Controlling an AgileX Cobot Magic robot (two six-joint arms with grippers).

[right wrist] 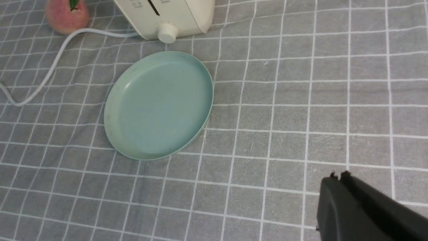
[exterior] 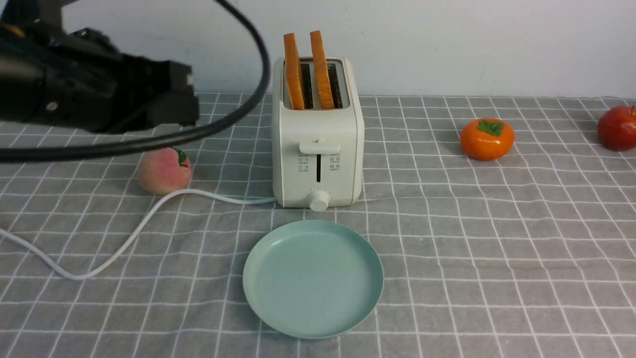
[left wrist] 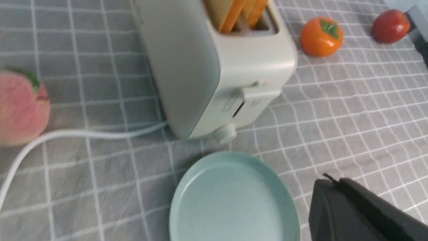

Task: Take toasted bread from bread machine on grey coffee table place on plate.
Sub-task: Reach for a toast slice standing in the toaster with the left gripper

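Two slices of toasted bread (exterior: 293, 72) (exterior: 321, 69) stand upright in the slots of the cream-white bread machine (exterior: 318, 129) at the middle back of the grey coffee table (exterior: 497, 248). The pale green plate (exterior: 313, 278) lies empty just in front of it. My left arm (exterior: 99, 94) hangs high at the upper left, away from the toaster. In the left wrist view the left gripper (left wrist: 334, 180) is shut and empty, above the cloth beside the plate (left wrist: 230, 201), with the toaster (left wrist: 200, 67) and toast (left wrist: 234, 13) ahead. The right gripper (right wrist: 337, 177) is shut and empty over bare cloth, apart from the plate (right wrist: 160, 103).
A peach (exterior: 164, 171) sits left of the toaster, with the white cord (exterior: 124, 238) curving past it to the left edge. An orange persimmon (exterior: 487, 139) and a red apple (exterior: 617, 128) sit at the back right. A black cable (exterior: 248, 99) loops from the left arm.
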